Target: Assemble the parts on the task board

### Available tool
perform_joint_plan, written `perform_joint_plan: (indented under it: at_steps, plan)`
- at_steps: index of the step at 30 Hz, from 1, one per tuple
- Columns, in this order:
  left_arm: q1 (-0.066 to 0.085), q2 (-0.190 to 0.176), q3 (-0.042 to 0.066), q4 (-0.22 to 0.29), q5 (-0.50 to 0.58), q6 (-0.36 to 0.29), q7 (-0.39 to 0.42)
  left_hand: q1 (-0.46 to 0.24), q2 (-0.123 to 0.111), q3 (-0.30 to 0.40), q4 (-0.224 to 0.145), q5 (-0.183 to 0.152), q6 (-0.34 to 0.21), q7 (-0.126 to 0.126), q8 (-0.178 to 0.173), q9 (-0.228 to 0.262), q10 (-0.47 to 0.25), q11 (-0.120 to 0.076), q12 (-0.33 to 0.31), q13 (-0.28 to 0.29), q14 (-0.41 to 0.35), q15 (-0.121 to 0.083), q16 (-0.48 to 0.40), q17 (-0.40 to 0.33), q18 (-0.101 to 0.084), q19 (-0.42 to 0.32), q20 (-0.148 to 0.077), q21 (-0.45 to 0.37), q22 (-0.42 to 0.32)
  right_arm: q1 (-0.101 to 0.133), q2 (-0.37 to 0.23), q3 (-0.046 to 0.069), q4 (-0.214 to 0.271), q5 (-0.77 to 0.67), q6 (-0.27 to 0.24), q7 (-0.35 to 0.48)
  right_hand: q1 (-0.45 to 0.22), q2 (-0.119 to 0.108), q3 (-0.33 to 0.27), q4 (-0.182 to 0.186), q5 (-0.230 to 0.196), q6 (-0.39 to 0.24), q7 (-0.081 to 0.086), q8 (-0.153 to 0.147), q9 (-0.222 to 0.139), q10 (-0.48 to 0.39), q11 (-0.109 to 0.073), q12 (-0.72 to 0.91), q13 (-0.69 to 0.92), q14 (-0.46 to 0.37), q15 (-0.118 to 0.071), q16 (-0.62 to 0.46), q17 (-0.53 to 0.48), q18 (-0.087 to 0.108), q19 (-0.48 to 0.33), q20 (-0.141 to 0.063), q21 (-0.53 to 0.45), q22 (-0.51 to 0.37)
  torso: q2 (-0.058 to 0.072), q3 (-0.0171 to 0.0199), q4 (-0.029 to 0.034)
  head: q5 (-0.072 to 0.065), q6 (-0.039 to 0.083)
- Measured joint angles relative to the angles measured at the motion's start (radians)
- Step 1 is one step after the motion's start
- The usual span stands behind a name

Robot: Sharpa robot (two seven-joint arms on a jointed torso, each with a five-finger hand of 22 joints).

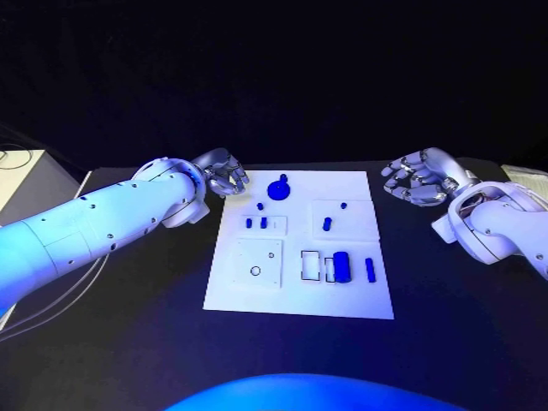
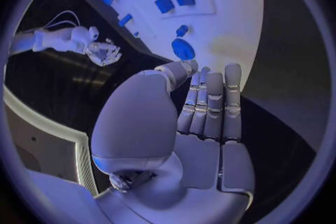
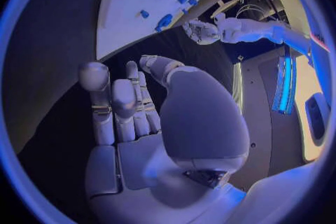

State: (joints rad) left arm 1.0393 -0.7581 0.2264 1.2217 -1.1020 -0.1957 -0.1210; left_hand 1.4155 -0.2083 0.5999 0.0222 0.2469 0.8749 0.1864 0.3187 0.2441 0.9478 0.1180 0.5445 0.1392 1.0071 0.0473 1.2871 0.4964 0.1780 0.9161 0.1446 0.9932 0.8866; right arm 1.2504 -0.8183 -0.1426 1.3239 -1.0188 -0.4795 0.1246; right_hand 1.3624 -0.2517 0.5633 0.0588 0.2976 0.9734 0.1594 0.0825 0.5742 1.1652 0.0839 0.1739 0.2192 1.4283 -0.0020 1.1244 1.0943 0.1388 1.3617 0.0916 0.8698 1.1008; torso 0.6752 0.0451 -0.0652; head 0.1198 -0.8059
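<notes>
Beside the board's [image 1: 301,295] far corners: left hand [image 1: 223,174] and right hand [image 1: 419,176] hovering, fingers loosely curled, holding nothing. Blue parts [image 1: 341,265] lying unassembled on the board. Advisable: reaching for the nearest knob [image 1: 279,187] first, pinching squarely, lifting straight.

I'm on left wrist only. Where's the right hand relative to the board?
Observer: The right hand hovers off the far right corner of the task board, over black table, holding nothing.
Operator: Anything on the near half of the board? My view cuts part of that off.
Observer: Yes, a large blue cylinder lies by a thin blue bar near the right edge.
Operator: And my own hand from above?
Observer: The left hand sits at the far left corner, beside the round blue part, not touching it.
</notes>
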Motion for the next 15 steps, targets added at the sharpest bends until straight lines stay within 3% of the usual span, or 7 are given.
perform_joint_plan:
  at_steps: [2, 9, 10, 12, 15]
  plan:
    - [-0.005, -0.014, 0.002, 0.007, 0.11, -0.008, 0.038, -0.006, 0.006, -0.013, -0.001, 0.0, 0.006, -0.001, 0.012, 0.006, 0.0, 0.0, 0.027, 0.014, -0.008, -0.001, -0.013, -0.011, 0.0, -0.004, 0.001, -0.018, -0.011, 0.0, 0.006, 0.0, 0.001, -0.055, 0.015, -0.014, 0.0, 0.0, 0.004, -0.004, -0.017, 0.004, -0.003, -0.006, -0.007, 0.009, -0.002, -0.015, -0.012, 0.019, 0.0, 0.037, 0.033, -0.015, 0.018, -0.004, 0.058, 0.04, 0.0, 0.0003, 0.0, -0.008, 0.003]
    - [-0.05, -0.078, 0.014, 0.066, 0.515, -0.007, 0.198, -0.036, 0.019, -0.073, 0.031, -0.003, 0.009, -0.005, 0.042, 0.024, 0.009, -0.009, 0.087, 0.044, -0.056, 0.001, -0.092, -0.049, 0.0, -0.048, 0.002, -0.118, -0.068, 0.0, 0.044, 0.0, 0.007, -0.267, 0.069, -0.083, 0.0, 0.0, 0.004, -0.004, -0.032, 0.009, -0.009, -0.006, -0.017, 0.013, -0.005, -0.041, -0.031, 0.033, 0.0, 0.096, 0.087, -0.015, 0.044, -0.005, 0.141, 0.099, -0.001, 0.0004, 0.0004, -0.034, 0.013]
    - [-0.054, -0.083, 0.014, 0.074, 0.555, -0.005, 0.217, -0.043, 0.013, -0.081, 0.039, -0.012, 0.006, -0.008, 0.044, 0.024, 0.006, -0.011, 0.085, 0.044, -0.063, 0.002, -0.103, -0.054, 0.0, -0.052, 0.006, -0.133, -0.077, 0.0, 0.05, 0.0, 0.007, -0.291, 0.076, -0.093, 0.0, 0.0, 0.004, -0.004, -0.032, 0.01, -0.009, -0.006, -0.018, 0.013, -0.005, -0.043, -0.032, 0.033, 0.0, 0.098, 0.09, -0.015, 0.044, -0.005, 0.146, 0.103, -0.001, 0.0004, 0.0004, -0.037, 0.014]
    - [-0.062, -0.094, 0.017, 0.093, 0.638, -0.001, 0.257, -0.05, 0.013, -0.096, 0.054, -0.096, -0.007, -0.005, 0.044, 0.027, -0.018, -0.004, 0.039, 0.022, -0.1, 0.011, -0.171, -0.082, 0.0, -0.075, 0.015, -0.206, -0.124, 0.0, 0.064, 0.0, 0.006, -0.342, 0.089, -0.114, 0.0, 0.0, 0.004, -0.004, -0.032, 0.013, -0.006, -0.006, -0.019, 0.013, -0.005, -0.048, -0.036, 0.033, 0.0, 0.098, 0.092, -0.015, 0.044, -0.005, 0.146, 0.104, -0.001, 0.0003, 0.0004, -0.04, 0.016]
    - [-0.076, -0.108, 0.019, 0.121, 0.725, 0.007, 0.306, -0.042, 0.005, -0.103, 0.071, -0.121, -0.008, -0.004, 0.044, 0.029, 0.003, 0.005, -0.04, -0.02, -0.104, 0.019, -0.286, -0.128, 0.0, -0.076, 0.023, -0.311, -0.196, 0.0, 0.086, -0.001, 0.001, -0.403, 0.104, -0.142, 0.0, 0.0, 0.004, -0.004, -0.032, 0.013, -0.006, -0.006, -0.02, 0.013, -0.004, -0.057, -0.041, 0.033, 0.0, 0.108, 0.099, -0.028, 0.048, -0.006, 0.155, 0.112, -0.001, 0.0002, 0.0004, -0.044, 0.018]
